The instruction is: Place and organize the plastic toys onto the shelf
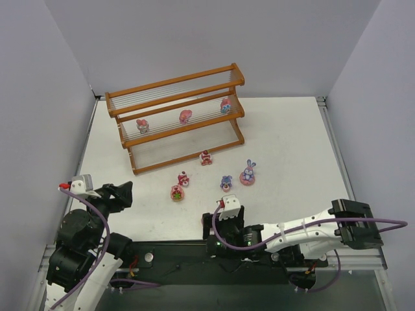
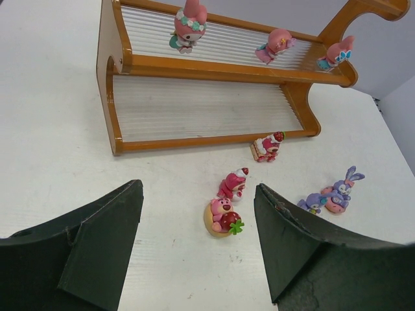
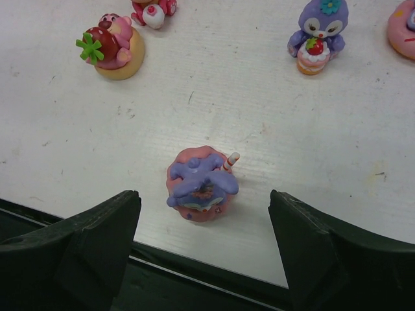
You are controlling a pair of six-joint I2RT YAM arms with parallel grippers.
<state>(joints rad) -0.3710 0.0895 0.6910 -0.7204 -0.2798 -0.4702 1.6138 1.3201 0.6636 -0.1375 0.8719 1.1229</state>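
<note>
3 plastic toys point(image 1: 185, 116) stand on the middle tier of the shelf point(image 1: 175, 82), and the others sit on the table point(image 1: 292, 142) in front of it. The right gripper point(image 3: 202, 194) hangs with fingers spread on either side of a pink-and-purple toy point(image 3: 201, 181) near the table's front edge, not touching it. The left gripper point(image 2: 198, 191) is spread wide too, holding nothing

Two robot arms. The left arm point(image 1: 81, 240) is built of bulky, rounded black joints with white shell sections. A small red cap point(image 1: 63, 186) sits beside its white wrist block. The right arm point(image 1: 305, 233) has slim white links between black joints, one of them boxy. A purple cable point(image 1: 389, 224) loops along each arm. Close up, the left fingers point(image 2: 97, 246) and right fingers point(image 3: 97, 240) are broad, matte, dark greenish-black wedges with faint scuffs.
</note>
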